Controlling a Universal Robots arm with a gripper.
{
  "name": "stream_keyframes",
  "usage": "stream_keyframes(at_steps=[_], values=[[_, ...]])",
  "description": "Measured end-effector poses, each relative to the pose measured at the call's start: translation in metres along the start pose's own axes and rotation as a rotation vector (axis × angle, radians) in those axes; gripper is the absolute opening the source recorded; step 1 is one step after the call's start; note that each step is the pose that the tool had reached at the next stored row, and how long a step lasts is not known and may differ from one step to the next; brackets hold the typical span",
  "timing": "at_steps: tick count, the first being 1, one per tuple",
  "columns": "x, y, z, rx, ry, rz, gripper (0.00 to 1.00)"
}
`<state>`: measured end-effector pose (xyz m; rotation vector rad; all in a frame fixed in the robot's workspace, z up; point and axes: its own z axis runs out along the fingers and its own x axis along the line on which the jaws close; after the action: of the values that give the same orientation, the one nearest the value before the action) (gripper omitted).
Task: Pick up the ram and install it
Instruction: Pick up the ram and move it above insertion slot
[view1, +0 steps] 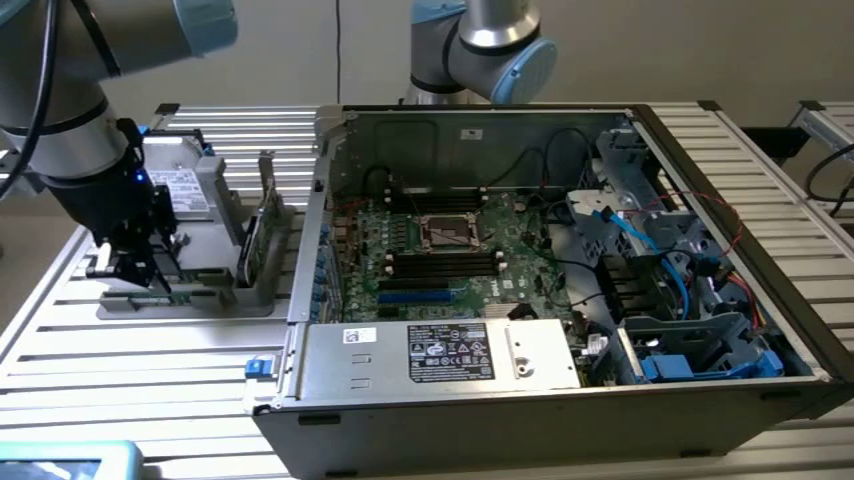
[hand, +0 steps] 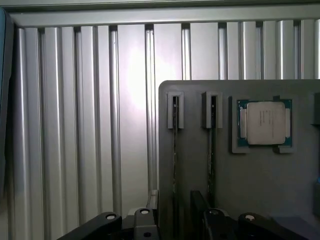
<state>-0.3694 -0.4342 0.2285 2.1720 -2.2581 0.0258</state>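
Slatted table, gray tray: 2 ram sticks, 1 CPU.

Soft even light, glare on slats

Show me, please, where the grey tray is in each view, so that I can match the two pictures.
Exterior view: the tray lies on the slatted table at the exterior view's left, beside the open case, under the gripper.
Wrist view: the tray is the grey plate holding the silver chip, over the slatted table.
Shared landmark: the slatted table.
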Motion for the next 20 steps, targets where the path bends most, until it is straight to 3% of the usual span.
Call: stream_keyframes(at_steps=[6,11,20], values=[[0.000,0.0000,0.0102,-0.0012,-0.0019,0.000,0.39],[0.000,0.0001,0.0162,-0.0062,-0.0067,0.000,0.39],[0.000,0.0001,0.0236,-0.0133,-0.0092,0.000,0.39]])
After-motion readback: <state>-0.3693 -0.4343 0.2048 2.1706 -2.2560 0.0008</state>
